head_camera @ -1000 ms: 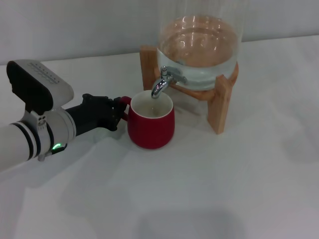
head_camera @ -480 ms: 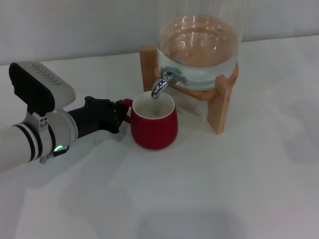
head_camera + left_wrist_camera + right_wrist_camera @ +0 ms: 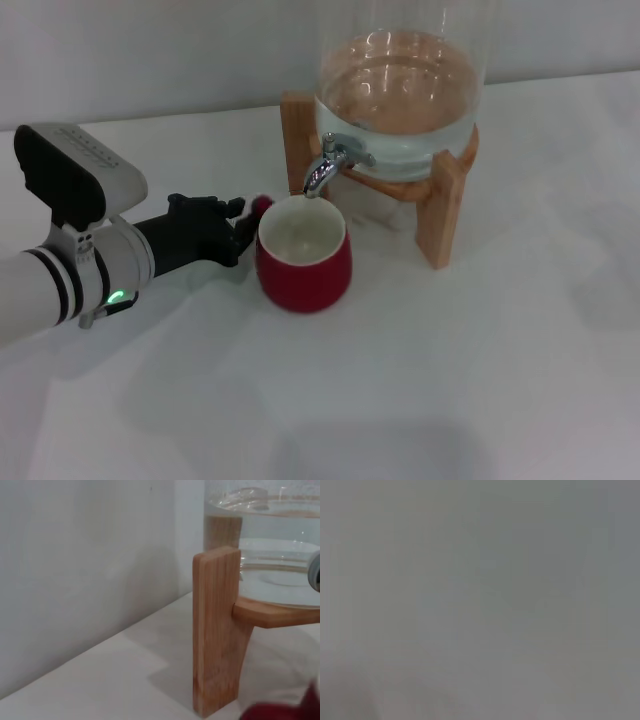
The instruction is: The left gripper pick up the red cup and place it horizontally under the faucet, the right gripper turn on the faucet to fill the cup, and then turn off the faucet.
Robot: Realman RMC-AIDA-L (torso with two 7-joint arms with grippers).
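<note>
The red cup (image 3: pixel 303 265) sits under the chrome faucet (image 3: pixel 325 170), upright, its white inside visible to the head camera. The spout hangs over its far rim. My left gripper (image 3: pixel 243 225) is at the cup's left side, opening at the small red handle (image 3: pixel 262 205). No water stream shows. The faucet projects from the glass water jar (image 3: pixel 400 90) on its wooden stand (image 3: pixel 445 200). The left wrist view shows a stand leg (image 3: pixel 217 630), the jar (image 3: pixel 270 540) and a red edge of the cup (image 3: pixel 285 711). My right gripper is out of view.
The white tabletop (image 3: pixel 450 380) runs in front and to the right of the stand. A grey wall (image 3: pixel 150 50) stands close behind the jar. The right wrist view shows only a blank grey surface.
As my left gripper opens, the cup has settled upright, showing more of its white inside, and shifted slightly toward the front. The left arm has barely moved.
</note>
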